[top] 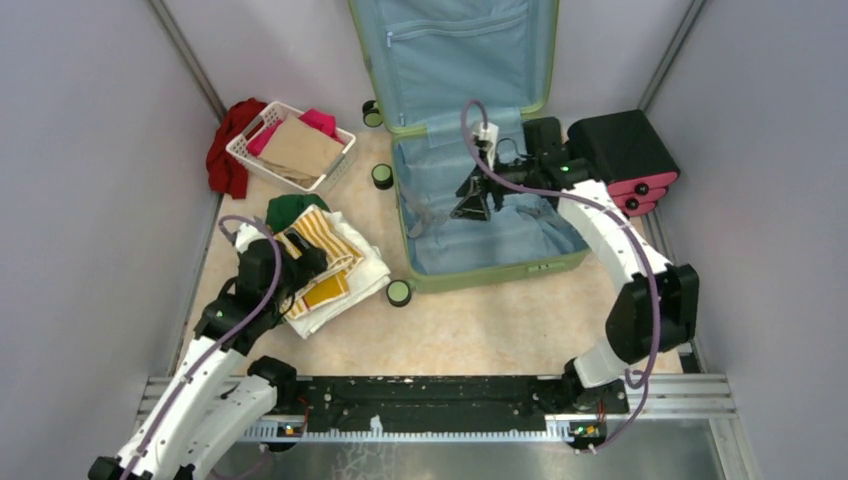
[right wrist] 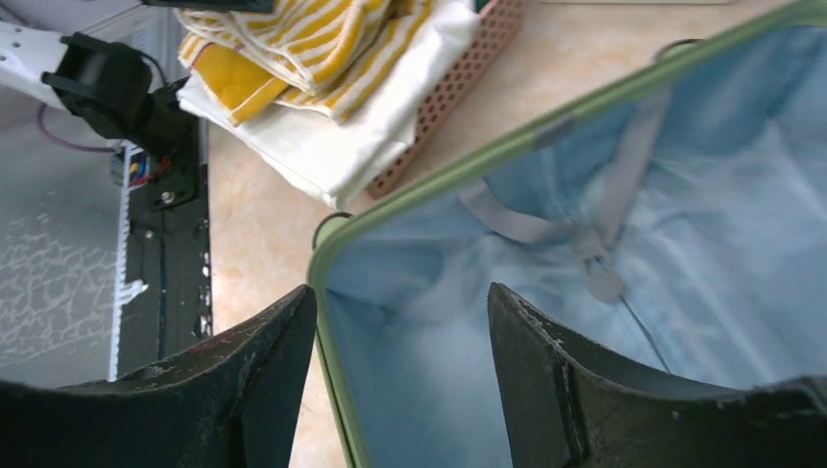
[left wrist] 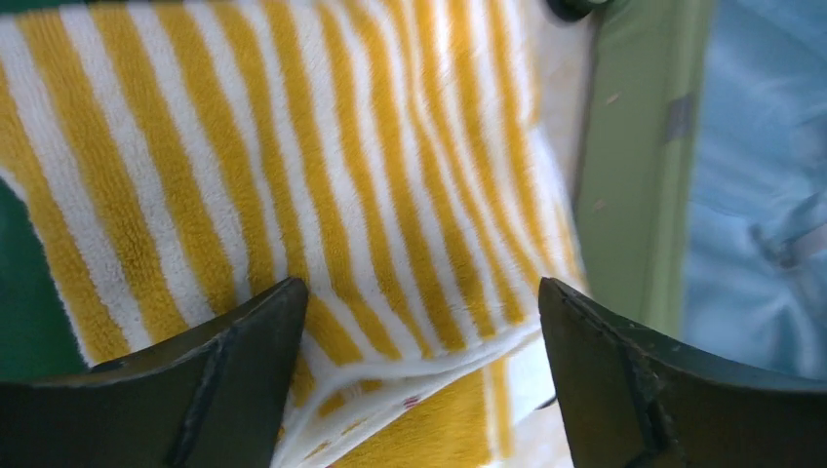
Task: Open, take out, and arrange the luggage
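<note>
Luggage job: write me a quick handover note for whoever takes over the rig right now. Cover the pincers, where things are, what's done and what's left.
Left pincer: open, holding nothing, just above the yellow-striped towel on top of the cloth pile left of the luggage.
Right pincer: open and empty, over the luggage's blue-lined lower half.
Luggage: lies open on the table with the lid raised at the back. The lower half shows only lining and straps.
Done: opened; the contents appear to be out, on the pile and in the white basket.
Left: probably arranging the pile.
</note>
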Controlling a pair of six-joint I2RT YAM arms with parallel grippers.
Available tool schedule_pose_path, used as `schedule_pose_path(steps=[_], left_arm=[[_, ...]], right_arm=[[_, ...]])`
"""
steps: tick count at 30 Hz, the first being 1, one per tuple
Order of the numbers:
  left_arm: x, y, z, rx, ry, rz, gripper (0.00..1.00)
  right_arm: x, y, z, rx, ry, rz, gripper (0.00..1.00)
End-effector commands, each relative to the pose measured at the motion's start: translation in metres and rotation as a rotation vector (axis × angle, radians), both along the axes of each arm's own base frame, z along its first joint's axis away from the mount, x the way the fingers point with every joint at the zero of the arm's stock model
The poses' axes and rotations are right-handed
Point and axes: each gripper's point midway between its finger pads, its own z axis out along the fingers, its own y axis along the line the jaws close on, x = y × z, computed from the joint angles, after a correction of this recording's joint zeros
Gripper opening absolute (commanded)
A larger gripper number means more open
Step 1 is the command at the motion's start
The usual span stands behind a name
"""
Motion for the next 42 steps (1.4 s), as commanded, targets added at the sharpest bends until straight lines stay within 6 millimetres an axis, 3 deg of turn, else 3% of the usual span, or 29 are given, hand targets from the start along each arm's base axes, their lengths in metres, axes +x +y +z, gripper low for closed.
schedule_pose_path(steps=[1, 4, 7, 10, 13, 19, 24, 28, 32, 42], left_arm=[[0.007, -0.003, 0.079, -0.036, -0.182, -0.035, 0.98], [0.004, -0.018, 0.141, -0.062, -0.332, -0.156, 0.99], [-0.007, -0.049, 0.195, -0.085, -0.493, -0.376, 0.99], [-0.024, -0.079, 0.234, -0.158, -0.608, -0.563, 0.99], [-0.035, -0.094, 0.265, -0.216, -0.677, -0.657, 0.99], [-0.035, -0.095, 0.312, -0.169, -0.759, -0.685, 0.99], [-0.023, -0.074, 0.351, 0.021, -0.757, -0.611, 0.99], [-0.023, -0.055, 0.378, 0.151, -0.796, -0.547, 0.99], [-0.027, -0.055, 0.388, 0.164, -0.820, -0.562, 0.99], [-0.041, -0.078, 0.397, 0.075, -0.870, -0.684, 0.99]], right_arm=[[-0.007, -0.043, 0.059, 0.056, -0.181, -0.072, 0.64], [-0.003, -0.077, 0.078, 0.040, -0.252, -0.180, 0.68], [-0.003, -0.110, 0.098, 0.023, -0.325, -0.299, 0.78], [-0.009, -0.129, 0.112, -0.003, -0.367, -0.387, 0.89], [-0.008, -0.150, 0.131, -0.013, -0.363, -0.523, 0.99], [-0.004, -0.174, 0.192, 0.060, -0.346, -0.801, 0.99], [-0.023, -0.174, 0.248, 0.066, -0.469, -0.782, 0.99], [-0.026, -0.190, 0.293, 0.170, -0.471, -0.956, 0.99], [-0.032, -0.211, 0.321, 0.227, -0.484, -1.114, 0.99], [-0.045, -0.218, 0.330, 0.179, -0.553, -1.135, 0.99]])
